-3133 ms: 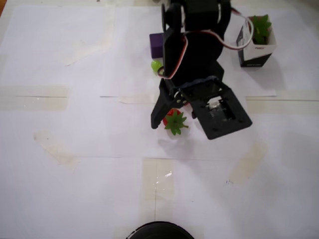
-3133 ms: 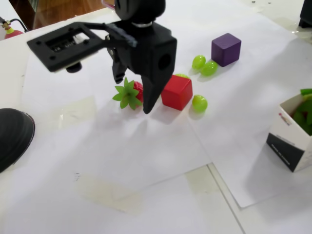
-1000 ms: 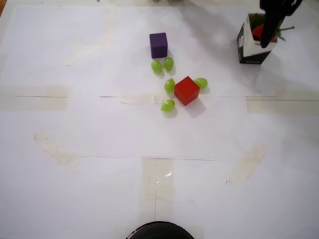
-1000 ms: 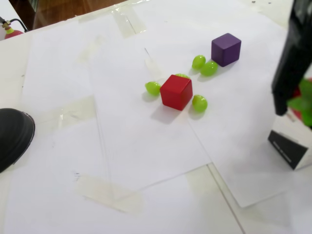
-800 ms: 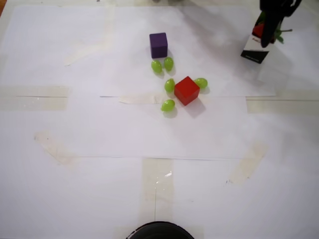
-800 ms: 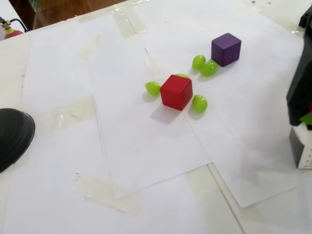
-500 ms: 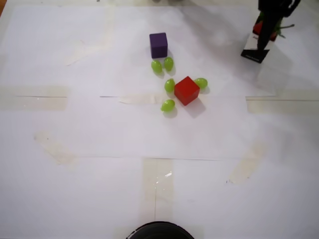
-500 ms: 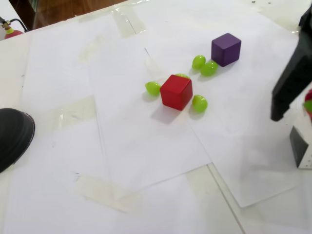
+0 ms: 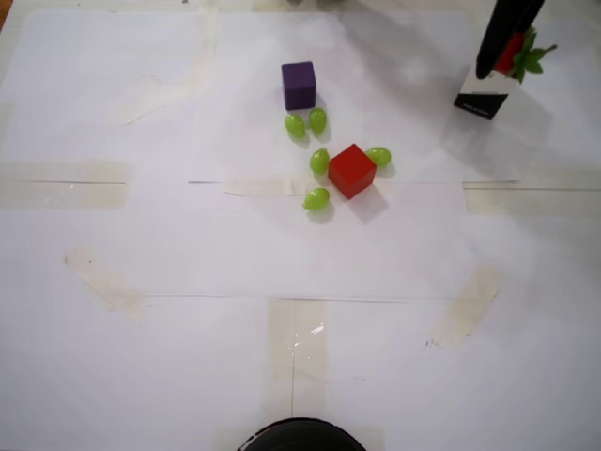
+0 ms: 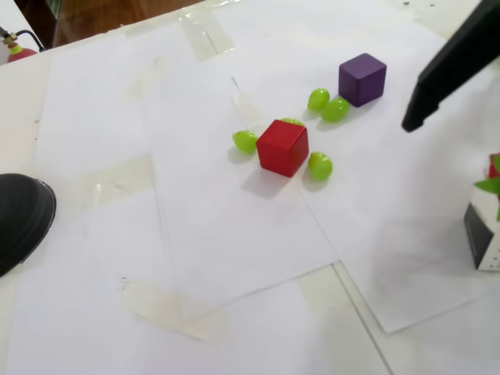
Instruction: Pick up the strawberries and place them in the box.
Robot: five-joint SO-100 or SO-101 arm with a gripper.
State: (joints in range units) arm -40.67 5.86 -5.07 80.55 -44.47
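One strawberry [image 9: 512, 52] shows at the mouth of the box [image 9: 481, 96], near the bench's [image 9: 141, 376] far right corner in the overhead view. Only one dark finger of the claw [image 10: 437, 78] shows above it; spread or pinched, cannot tell. Risk: the strawberry rides high at the rim and could tumble out, or the finger could clip and tip the light carton.

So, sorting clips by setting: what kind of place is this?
Likely a home or hobby tabletop rig: taped white paper sheets, toy grapes around a red cube, wood floor beyond.
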